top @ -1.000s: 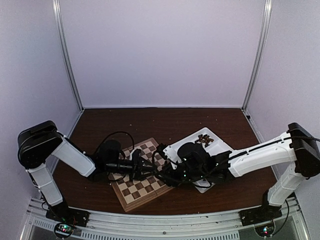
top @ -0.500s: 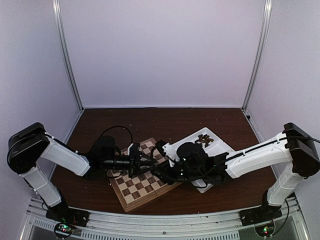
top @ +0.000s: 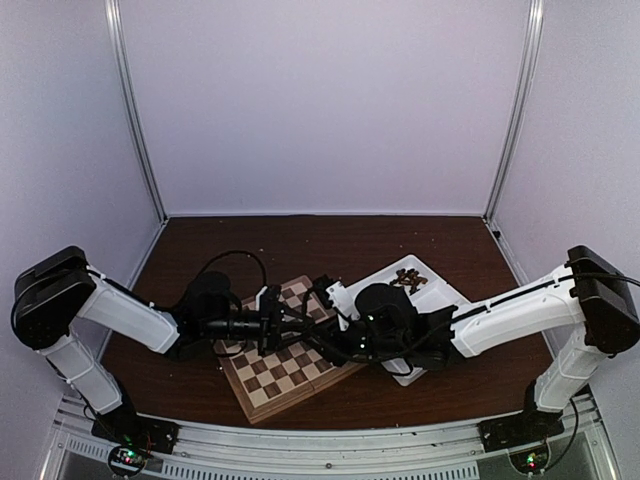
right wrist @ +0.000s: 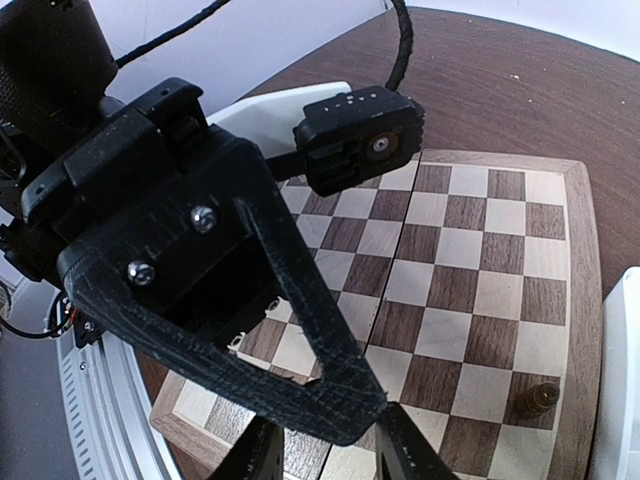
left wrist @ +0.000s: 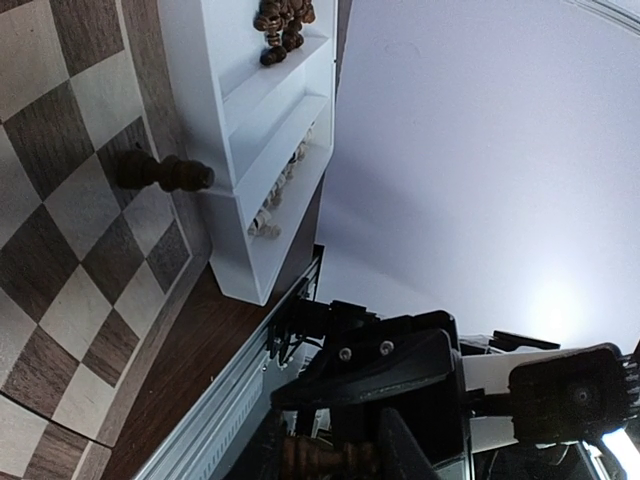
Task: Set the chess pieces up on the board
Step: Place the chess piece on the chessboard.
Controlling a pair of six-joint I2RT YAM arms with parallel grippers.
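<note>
Handover is what this looks like to me: both arms meet low over the square wooden chessboard with tan and brown checks (top: pixel 275 385), tip to tip. The left gripper (top: pixel 283 322) is clamped on a small dark turned wooden chessman (left wrist: pixel 325 458). It shows at the very bottom of the left wrist view, partly cut off, with its long axis lying across the fingers rather than along them. The right gripper (top: pixel 318 332) faces it head-on from the tray side, so the piece lies straight ahead of the right jaws. The left arm has it, and the right is the one reaching. I'd judge the coming move turns on the right fingers meeting the piece without knocking the left ones.

The right jaws are apart, not yet closed on the piece. In the right wrist view only the tips of its fingers (right wrist: pixel 410 455) show, and the left gripper's black body fills the middle. From above, the meeting point is one black tangle.

One other dark chessman (right wrist: pixel 535 400) stands on a square at the board's edge. It is beside the white two-compartment plastic tray (top: pixel 440 295), which holds a heap of dark pieces (top: pixel 408 278) — and pale ones (left wrist: pixel 285 175) in the other compartment.
</note>
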